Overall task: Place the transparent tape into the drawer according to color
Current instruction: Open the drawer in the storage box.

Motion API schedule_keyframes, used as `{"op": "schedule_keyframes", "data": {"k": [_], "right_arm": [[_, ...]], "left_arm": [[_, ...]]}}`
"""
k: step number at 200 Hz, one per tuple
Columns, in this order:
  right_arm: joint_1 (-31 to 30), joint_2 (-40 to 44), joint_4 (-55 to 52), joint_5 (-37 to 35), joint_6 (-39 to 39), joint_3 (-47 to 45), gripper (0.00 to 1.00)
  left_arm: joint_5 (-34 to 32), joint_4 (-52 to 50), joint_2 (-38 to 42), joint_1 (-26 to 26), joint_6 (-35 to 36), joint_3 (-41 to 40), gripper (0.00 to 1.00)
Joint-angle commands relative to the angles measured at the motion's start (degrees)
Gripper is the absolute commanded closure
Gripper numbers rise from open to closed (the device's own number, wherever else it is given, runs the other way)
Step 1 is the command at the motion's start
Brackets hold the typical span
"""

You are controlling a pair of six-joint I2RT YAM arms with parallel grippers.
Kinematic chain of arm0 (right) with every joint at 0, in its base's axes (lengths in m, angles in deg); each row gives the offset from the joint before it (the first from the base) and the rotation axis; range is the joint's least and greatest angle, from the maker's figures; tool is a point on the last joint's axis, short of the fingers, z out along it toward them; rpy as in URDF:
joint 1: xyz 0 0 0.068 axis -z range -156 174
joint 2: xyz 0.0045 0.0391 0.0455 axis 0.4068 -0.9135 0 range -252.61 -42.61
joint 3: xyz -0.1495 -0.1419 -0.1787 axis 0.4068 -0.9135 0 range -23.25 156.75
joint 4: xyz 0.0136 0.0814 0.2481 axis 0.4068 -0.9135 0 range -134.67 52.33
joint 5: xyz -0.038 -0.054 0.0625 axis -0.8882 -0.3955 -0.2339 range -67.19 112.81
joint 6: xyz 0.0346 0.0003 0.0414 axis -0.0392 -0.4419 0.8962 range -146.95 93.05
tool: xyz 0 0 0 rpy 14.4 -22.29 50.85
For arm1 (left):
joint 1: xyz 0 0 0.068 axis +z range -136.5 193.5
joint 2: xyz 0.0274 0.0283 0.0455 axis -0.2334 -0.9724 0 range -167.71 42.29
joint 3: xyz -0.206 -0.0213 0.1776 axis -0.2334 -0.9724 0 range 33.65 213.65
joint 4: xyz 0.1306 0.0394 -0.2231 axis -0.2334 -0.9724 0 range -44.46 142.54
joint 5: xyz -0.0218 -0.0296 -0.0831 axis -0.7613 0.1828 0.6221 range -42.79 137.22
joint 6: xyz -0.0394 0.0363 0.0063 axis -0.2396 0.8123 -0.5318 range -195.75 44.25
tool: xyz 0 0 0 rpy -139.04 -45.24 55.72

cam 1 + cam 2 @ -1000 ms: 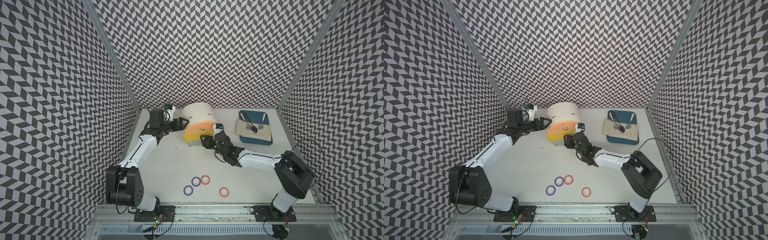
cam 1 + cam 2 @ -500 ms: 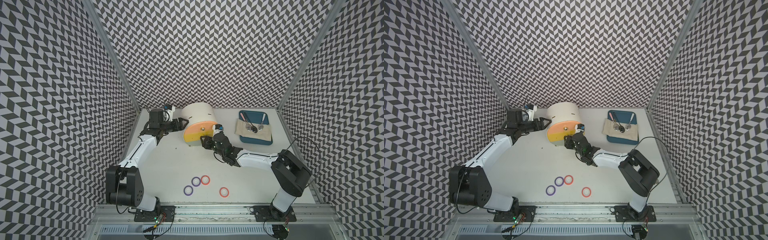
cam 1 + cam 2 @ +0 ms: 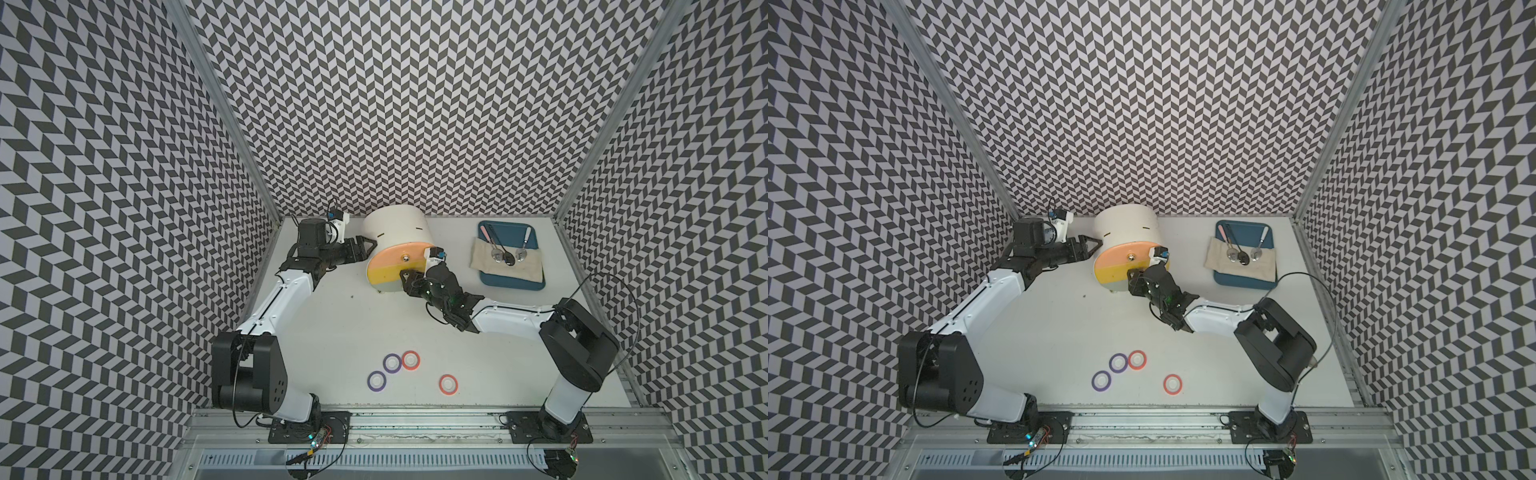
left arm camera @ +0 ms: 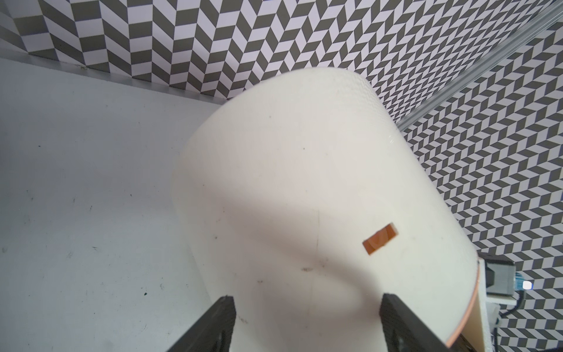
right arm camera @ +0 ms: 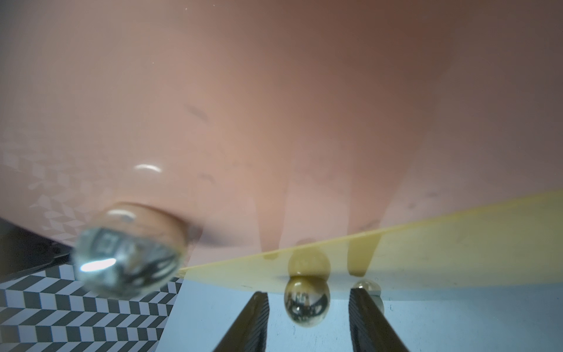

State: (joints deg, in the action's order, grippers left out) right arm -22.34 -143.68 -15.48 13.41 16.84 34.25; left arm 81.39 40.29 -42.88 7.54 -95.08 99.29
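**Cabinet can slide, knob can slip**

The white arch-topped mini cabinet (image 3: pixel 395 230) looks light (this is my judgement). A pull on the yellow drawer front (image 3: pixel 384 275) could therefore drag the whole cabinet forward, or jam the drawer if the pull is crooked.

The left gripper (image 3: pixel 369 248) is at the cabinet's side wall with jaws spread wide and holds nothing. I cannot tell whether it touches the wall.

The right gripper (image 5: pixel 308 293) has its jaws partly apart around the small round metal knob (image 5: pixel 307 304) of the yellow drawer, with a gap on each side. If the jaws meet it off-centre, the smooth ball may slip out.

The purple tape rings (image 3: pixel 392 363) (image 3: pixel 376 380) and the red-pink tape rings (image 3: pixel 410 360) (image 3: pixel 448 383) lie on the white table (image 3: pixel 332 324), well apart from the cabinet.
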Motion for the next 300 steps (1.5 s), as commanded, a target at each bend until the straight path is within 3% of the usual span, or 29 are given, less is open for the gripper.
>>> {"op": "schedule_keyframes", "data": {"k": [1,68,187,300], "right_arm": [[0.0,-1.1,2.7,-0.9,0.0,1.6,0.54],[-0.1,-2.2,2.5,-0.7,0.4,2.5,0.61],[-1.0,-0.9,3.0,-2.1,0.2,1.7,0.95],[-4.0,7.2,1.4,-4.5,0.7,-4.6,1.00]], "left_arm": [[0.8,-0.4,1.3,0.1,0.8,-1.0,0.21],[1.0,-0.3,1.5,0.2,0.8,-1.1,0.21],[1.0,-0.2,1.5,0.4,0.8,-1.2,0.21],[1.3,0.2,1.3,0.5,0.4,-1.0,0.21]]}}
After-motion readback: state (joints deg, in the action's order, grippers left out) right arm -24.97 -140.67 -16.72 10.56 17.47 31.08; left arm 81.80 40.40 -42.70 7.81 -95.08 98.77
